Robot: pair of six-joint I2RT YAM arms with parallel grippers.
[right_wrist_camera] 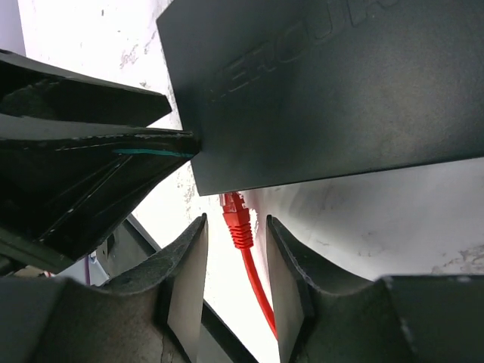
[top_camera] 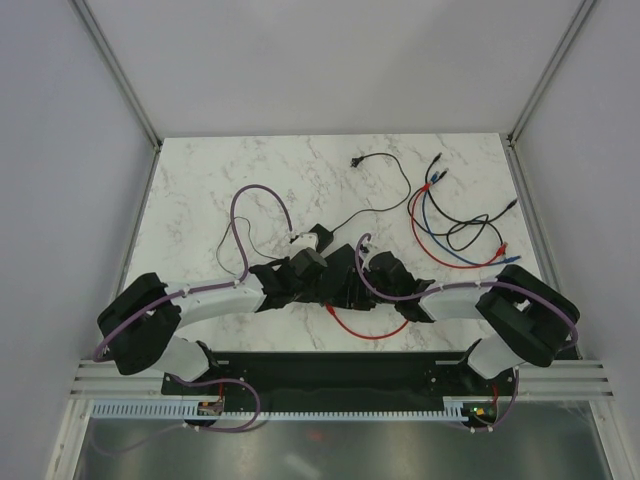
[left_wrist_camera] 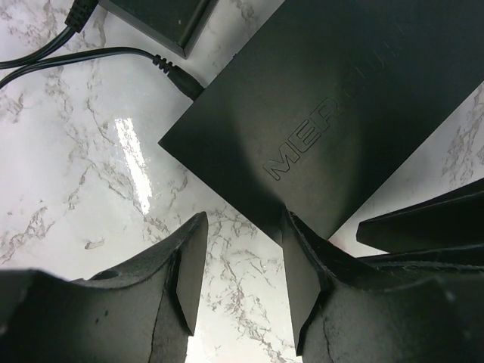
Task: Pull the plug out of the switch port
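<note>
the right fingers [right_wrist_camera: 185, 287] stand partly open either side of the red plug [right_wrist_camera: 234, 215], not touching it, where it sits in the near edge of the switch [right_wrist_camera: 340, 98], flat on the tabletop [right_wrist_camera: 378, 219]. close squarely on the plug body and draw straight back; the left fingers [left_wrist_camera: 185, 280], apart and holding nothing at the switch's corner, should brace it against sliding.

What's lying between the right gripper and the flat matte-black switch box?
A red cable plug, at the switch's edge, between the right gripper's open jaws; right wrist view.
</note>
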